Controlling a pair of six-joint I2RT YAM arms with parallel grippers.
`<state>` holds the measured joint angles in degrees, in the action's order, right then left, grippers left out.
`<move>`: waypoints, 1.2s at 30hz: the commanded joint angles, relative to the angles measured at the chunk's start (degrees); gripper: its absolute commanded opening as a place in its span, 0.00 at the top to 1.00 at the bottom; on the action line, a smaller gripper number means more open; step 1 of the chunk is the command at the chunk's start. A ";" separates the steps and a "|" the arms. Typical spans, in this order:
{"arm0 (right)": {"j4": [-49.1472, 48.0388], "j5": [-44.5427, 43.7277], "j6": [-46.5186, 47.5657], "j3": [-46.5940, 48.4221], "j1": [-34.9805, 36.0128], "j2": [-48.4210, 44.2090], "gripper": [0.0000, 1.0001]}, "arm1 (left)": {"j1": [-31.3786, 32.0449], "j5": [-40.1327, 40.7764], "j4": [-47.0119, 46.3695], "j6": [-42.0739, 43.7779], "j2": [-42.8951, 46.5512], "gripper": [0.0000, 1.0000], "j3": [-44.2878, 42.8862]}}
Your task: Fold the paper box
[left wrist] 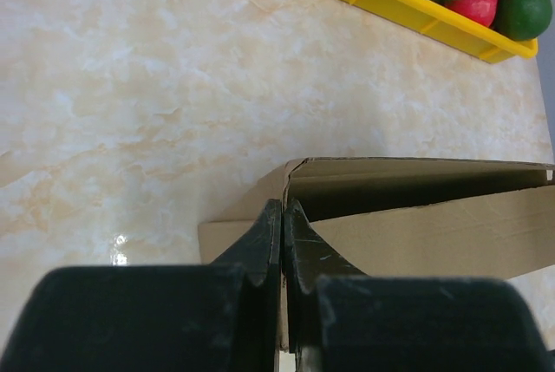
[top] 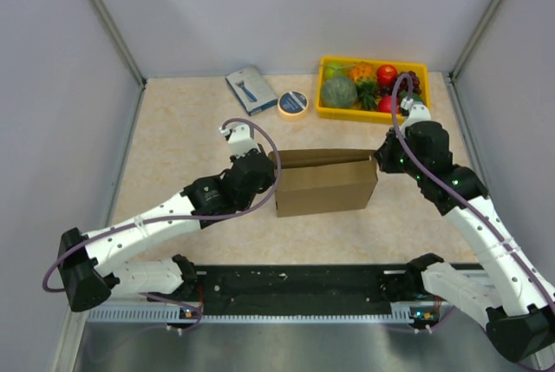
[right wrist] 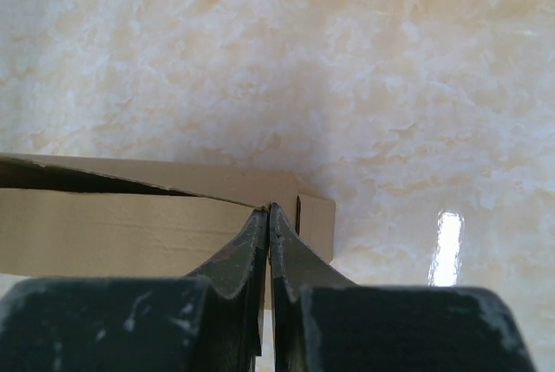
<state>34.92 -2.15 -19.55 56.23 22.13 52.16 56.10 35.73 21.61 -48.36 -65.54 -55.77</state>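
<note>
While each gripper nips one end of it, the box [top: 325,186] stands braced between them in the middle of the table [top: 173,146]. The left gripper [left wrist: 283,216] has its fingers pressed together on the end wall at the box's 9 o'clock side. The right gripper [right wrist: 268,216] pinches the 3 o'clock end the same way, with only a thin slit between its fingers. Held at both ends, the box probably cannot slide or sag while its top, gaping along the far edge, is folded shut. There are two grippers and one box. Beyond the box lie one packet [top: 251,88] at 11 o'clock, one roll of tape [top: 293,103] at 12 and one yellow tray [top: 334,114] of fruit at 1.
</note>
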 commanded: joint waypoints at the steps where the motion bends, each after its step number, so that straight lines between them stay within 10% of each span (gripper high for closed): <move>1: 2.53 4.96 -1.55 -2.00 2.13 0.22 1.00 | 2.26 -0.13 2.92 -3.32 -1.35 1.00 1.19; 36: 1.21 4.97 1.09 -4.99 2.13 -1.62 1.00 | 5.51 -1.45 1.60 -7.10 3.93 1.00 11.20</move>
<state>31.20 -1.37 -18.04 51.96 22.76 49.58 60.62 41.23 16.01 -53.91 -60.20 -47.13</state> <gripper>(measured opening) 0.005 0.011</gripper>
